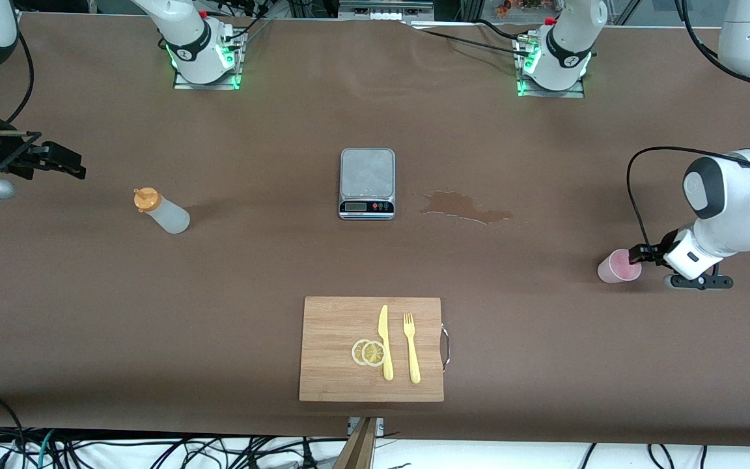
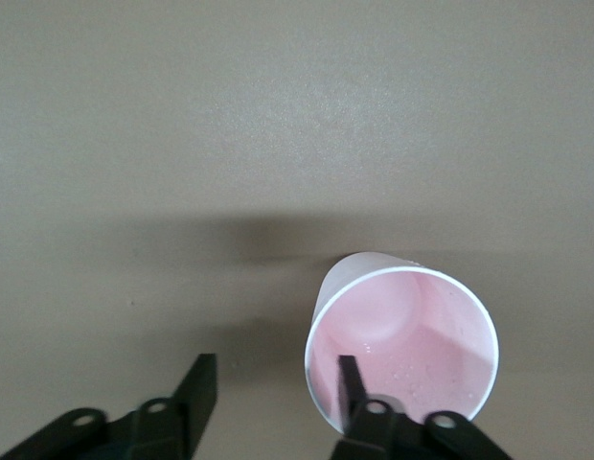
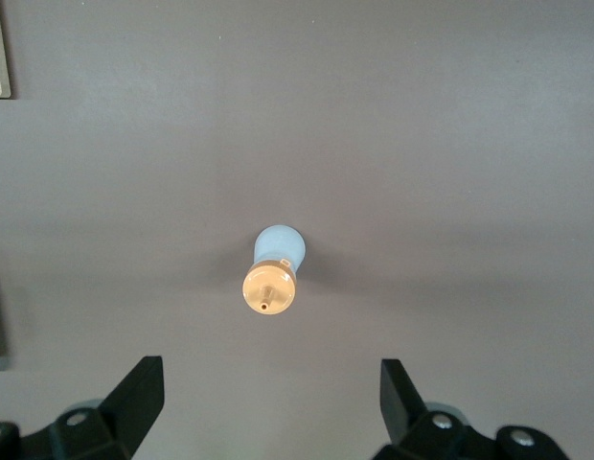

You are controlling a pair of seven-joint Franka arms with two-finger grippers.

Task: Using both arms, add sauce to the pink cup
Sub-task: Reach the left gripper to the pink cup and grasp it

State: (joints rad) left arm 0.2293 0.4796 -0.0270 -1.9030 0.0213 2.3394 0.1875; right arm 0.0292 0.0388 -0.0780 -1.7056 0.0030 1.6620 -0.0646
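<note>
Currently the left gripper (image 2: 274, 395) sits at the pink cup (image 1: 618, 266) toward the left arm's end of the table; one finger (image 2: 351, 383) is inside the rim, the other outside, with the wall between them not yet pinched. The right gripper (image 3: 268, 398) hangs open over the sauce (image 1: 161, 210), which stands upright toward the right arm's end. A scale (image 1: 367, 183) occupies mid-table; its display is unreadable.

1. My left gripper (image 1: 635, 253) sits low at the left arm's end of the table, one finger (image 2: 350, 383) inside the pink cup (image 1: 617, 266), the other outside its wall.
2. My right gripper (image 1: 66, 163) hangs over the sauce bottle (image 1: 161, 210), fingers spread wide.
</note>
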